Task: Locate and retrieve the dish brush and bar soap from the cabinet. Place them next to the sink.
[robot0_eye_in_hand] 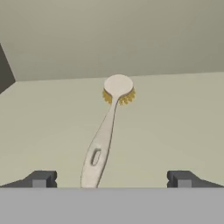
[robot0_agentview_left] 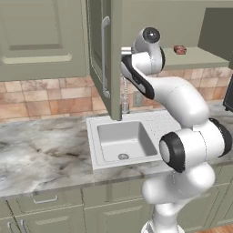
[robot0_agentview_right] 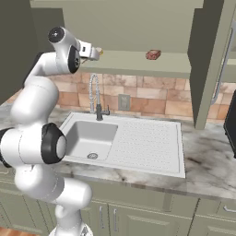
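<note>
The dish brush (robot0_eye_in_hand: 104, 136) lies on the open cabinet's shelf (robot0_eye_in_hand: 175, 118), pale handle toward me, yellow-bristled head at the far end. My gripper (robot0_eye_in_hand: 111, 179) is open, its fingertips (robot0_eye_in_hand: 41, 178) standing wide on either side of the handle's near end, not touching it. From the right base view the gripper (robot0_agentview_right: 93, 53) reaches into the left end of the cabinet (robot0_agentview_right: 133, 62). The bar soap (robot0_agentview_right: 153, 55), a small reddish block, rests farther right on the same shelf (robot0_agentview_left: 195, 59); it also shows as bar soap (robot0_agentview_left: 180, 50). The white sink (robot0_agentview_right: 152, 138) lies below on the counter.
The cabinet door (robot0_agentview_left: 101, 59) with its silver bar handle hangs open just left of my hand. A second open door (robot0_agentview_right: 207, 64) stands at the right. The chrome faucet (robot0_agentview_right: 95, 99) rises under the shelf. A dark appliance (robot0_agentview_right: 230, 124) sits at the counter's right edge.
</note>
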